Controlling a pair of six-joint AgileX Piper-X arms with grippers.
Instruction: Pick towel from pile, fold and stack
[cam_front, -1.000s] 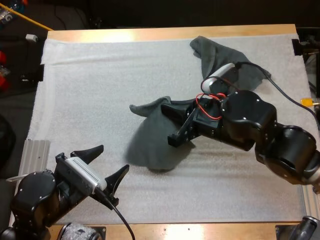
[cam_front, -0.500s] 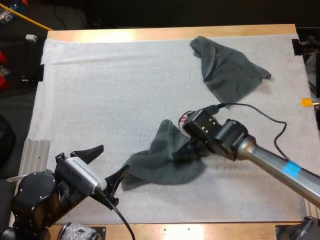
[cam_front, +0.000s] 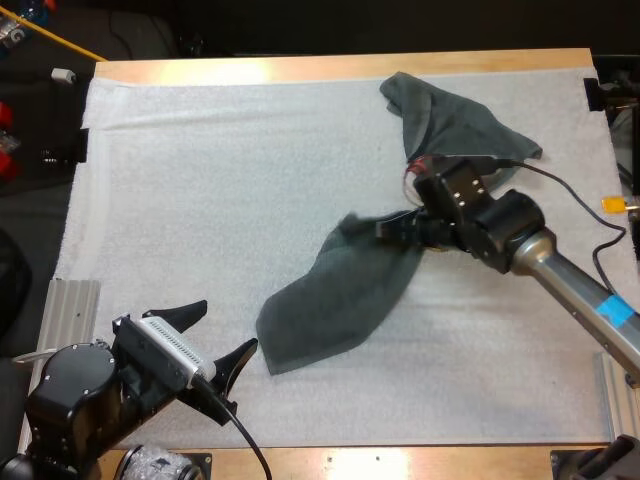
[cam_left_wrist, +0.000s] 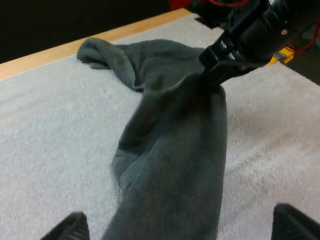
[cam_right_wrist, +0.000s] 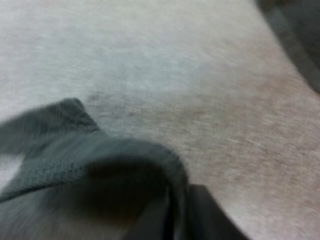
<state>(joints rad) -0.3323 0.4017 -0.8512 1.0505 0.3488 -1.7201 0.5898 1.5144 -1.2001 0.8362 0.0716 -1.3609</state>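
Now right claw (cam_front: 398, 228) pinches the towel (cam_front: 335, 300) by a corner, left claw (cam_front: 212, 335) gapes empty; best drag it flat.

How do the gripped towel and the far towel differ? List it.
The gripped towel is pinched at one end by the right gripper; the far towel lies free. The gripped towel stretches long across the middle of the mat; the far towel sits bunched near the far right corner. Both are dark grey-green and unfolded.
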